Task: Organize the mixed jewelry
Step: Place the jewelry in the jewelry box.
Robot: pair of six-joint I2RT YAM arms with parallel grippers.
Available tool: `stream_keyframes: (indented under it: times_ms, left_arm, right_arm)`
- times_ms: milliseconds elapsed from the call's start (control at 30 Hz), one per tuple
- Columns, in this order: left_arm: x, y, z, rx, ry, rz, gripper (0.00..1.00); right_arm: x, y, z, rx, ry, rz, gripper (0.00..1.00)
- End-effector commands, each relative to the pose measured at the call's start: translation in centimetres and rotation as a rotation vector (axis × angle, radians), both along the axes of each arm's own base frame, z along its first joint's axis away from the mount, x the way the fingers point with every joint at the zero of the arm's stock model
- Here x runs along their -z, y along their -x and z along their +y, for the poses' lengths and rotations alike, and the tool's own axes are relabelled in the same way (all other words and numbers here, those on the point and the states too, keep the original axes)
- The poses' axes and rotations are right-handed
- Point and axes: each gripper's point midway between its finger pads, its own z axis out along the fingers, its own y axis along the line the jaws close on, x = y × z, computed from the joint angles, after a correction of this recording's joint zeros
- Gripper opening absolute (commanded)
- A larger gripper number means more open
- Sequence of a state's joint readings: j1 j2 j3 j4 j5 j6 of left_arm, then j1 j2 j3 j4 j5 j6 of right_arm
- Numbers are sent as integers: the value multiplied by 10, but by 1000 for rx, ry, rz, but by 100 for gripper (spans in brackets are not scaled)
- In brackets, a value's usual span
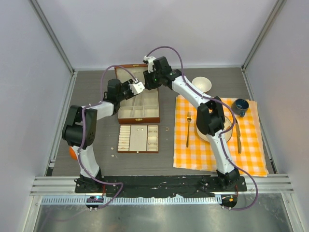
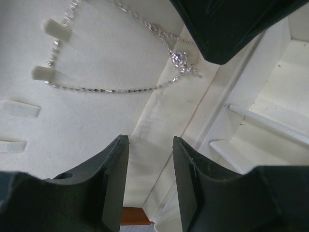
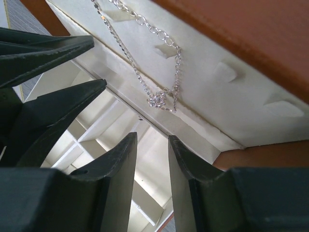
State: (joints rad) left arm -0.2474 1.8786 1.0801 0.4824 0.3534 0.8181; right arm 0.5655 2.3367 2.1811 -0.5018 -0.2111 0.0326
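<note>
Chain necklace (image 2: 111,90) is too fine to make out from the top view, but both arms reach over the wooden box (image 1: 139,112) on the bench (image 1: 91,87). The left claw (image 1: 140,87) and right claw (image 1: 148,79) sit close together by the raised lid, cream tray (image 1: 138,138) just in front. Left wrist now: the chain drapes across the cream lid lining (image 2: 96,29), its pendant cluster right beside the right claw's dark finger, and the left claw (image 2: 150,179) is partly open with nothing in it. Right wrist: the necklace (image 3: 157,99) hangs on the lining, and the right claw (image 3: 152,179) is partly spread below it, empty.
</note>
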Motion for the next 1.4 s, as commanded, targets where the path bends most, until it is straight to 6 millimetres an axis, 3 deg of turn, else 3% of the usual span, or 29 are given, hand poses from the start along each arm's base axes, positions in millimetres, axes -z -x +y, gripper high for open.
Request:
stream_keyframes:
  times_ms: [0,333,467,800,867,1100,1367]
  left_arm:
    - [-13,-20,4,-24,-17,-83,46]
    - [-7,-32,7,-56,-24,-122,44]
    - [-8,-31,9,-61,-22,-132,40]
    - [-15,-28,8,-56,-17,-136,15]
    - [-16,-27,8,-58,-14,-136,17]
    - [-24,-23,10,-63,-1,-148,45]
    - [-34,-23,13,-85,7,-178,52]
  right_arm:
    - [-30,-8,5,4,-40,-72,38]
    - [-35,-13,3,9,-26,-104,38]
    - [-47,-17,2,16,-33,-131,38]
    - [-63,-32,-8,46,-17,-194,38]
    - [-64,-35,-11,53,-15,-198,38]
    - [-58,-44,-18,66,-9,-197,38]
    - [-62,-48,-18,67,-16,-209,38]
